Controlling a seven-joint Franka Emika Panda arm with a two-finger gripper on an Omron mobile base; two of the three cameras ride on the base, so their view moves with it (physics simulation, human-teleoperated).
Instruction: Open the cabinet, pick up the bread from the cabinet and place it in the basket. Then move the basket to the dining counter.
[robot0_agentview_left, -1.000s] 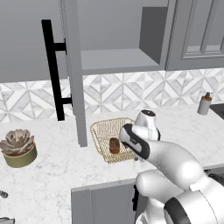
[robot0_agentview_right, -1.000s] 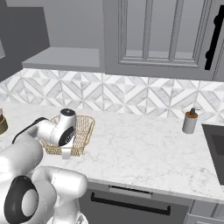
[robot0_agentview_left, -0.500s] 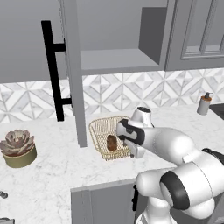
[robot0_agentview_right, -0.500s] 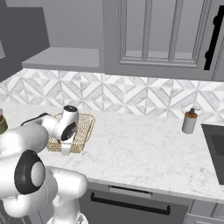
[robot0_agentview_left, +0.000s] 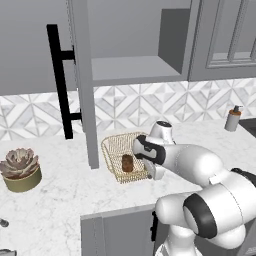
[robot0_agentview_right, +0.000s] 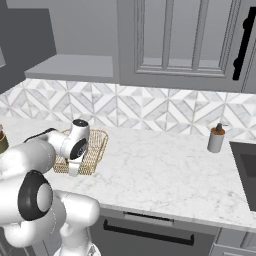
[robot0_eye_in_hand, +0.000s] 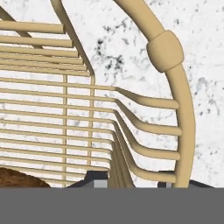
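Shifted slightly toward the backsplash along with the basket since the earlier frames, your end effector (robot0_eye_in_hand: 131, 181) now sits at the basket's right wall, one fingertip (robot0_eye_in_hand: 97, 178) inside the wires and the other outside them, beside the thick rim. You see the jaws drawn narrow astride that wall; whether they press on the wire cannot be told.

Basket (robot0_agentview_left: 120, 152): it stands on the marble worktop (robot0_agentview_left: 65, 200), just in front of the patterned tile backsplash (robot0_agentview_left: 150, 107). Bread (robot0_agentview_left: 127, 163): a small brown loaf lying inside the basket, to the left of the end effector; you find its crust at the lower left corner of the hand view (robot0_eye_in_hand: 17, 179).

Cabinet (robot0_agentview_left: 130, 70): directly above and behind the basket, its door (robot0_agentview_left: 82, 85) swung open edge-on toward you, the long black bar handle (robot0_agentview_left: 60, 82) to the door's left; the shelf inside is bare.

Left of the basket on the worktop stands a potted succulent (robot0_agentview_left: 20, 170). Well to the basket's right you see a soap dispenser (robot0_agentview_right: 216, 139), near the sink (robot0_agentview_right: 245, 170).
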